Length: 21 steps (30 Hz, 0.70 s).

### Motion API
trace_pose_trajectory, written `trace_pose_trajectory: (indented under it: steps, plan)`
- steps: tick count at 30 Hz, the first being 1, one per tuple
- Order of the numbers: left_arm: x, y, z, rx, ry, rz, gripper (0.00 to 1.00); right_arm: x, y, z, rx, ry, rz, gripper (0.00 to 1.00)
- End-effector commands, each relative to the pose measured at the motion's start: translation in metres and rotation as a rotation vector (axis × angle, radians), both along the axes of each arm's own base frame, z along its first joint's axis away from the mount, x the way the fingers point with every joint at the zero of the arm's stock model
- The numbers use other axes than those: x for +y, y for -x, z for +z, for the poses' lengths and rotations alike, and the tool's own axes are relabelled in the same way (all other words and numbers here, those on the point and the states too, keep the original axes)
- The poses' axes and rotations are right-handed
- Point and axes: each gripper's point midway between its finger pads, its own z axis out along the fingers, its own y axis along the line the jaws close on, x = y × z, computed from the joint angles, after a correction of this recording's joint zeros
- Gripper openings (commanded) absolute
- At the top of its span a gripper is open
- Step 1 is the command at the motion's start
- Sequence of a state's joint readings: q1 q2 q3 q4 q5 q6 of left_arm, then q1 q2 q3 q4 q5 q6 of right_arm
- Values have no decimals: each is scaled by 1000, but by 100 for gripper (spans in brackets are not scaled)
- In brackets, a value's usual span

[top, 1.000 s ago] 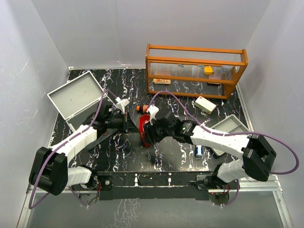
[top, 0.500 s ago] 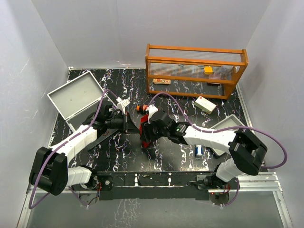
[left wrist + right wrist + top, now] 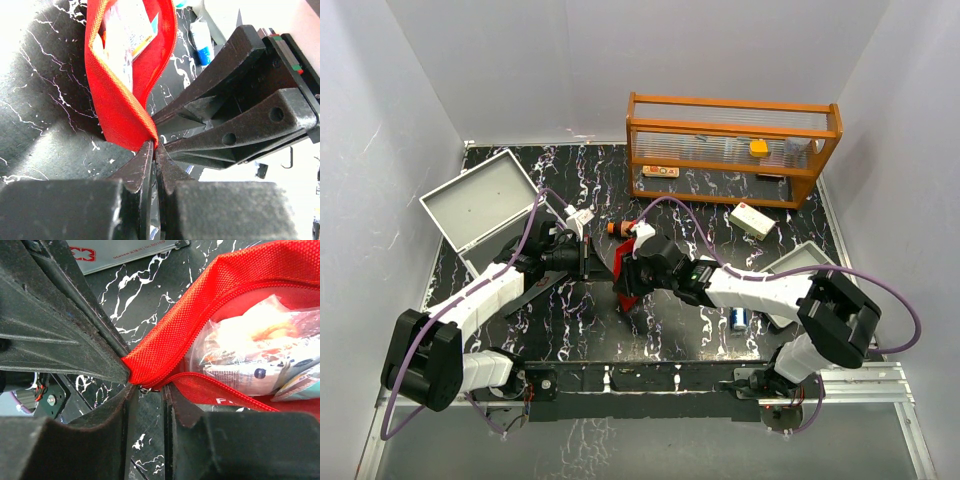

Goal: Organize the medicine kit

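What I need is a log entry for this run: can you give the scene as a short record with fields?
Kit: red pouch, unzipped, packets showing inside
Left arm: left gripper shut on the pouch's edge
Right arm: right gripper flanks the zipper pull at the same end; grip unclear
Elsewhere on table: orange shelf, open grey case, white box, blue-and-white tube

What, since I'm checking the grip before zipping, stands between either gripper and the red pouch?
Nothing visible does. The left gripper is shut on the pouch corner, and the right gripper is still closing on the same end by the zipper pull; no other item lies between.
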<state>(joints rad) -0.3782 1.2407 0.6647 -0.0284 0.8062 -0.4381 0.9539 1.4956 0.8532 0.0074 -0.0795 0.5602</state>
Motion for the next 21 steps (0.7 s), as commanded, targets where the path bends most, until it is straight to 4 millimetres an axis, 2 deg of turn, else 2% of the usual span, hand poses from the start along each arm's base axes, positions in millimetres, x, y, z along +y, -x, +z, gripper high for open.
trace_pose_trajectory:
  steps: [1, 10, 21]
  plan:
    - [-1, 1, 13, -32, 16, -33, 0, 8, -10, 6, -25, -43, -24, 20]
    - [-2, -5, 13, -44, 10, -29, 0, -6, -4, 3, -32, 5, -17, 12]
    - [-4, -6, 14, -44, 14, -39, 0, -7, -2, 3, -66, 18, 30, 6]
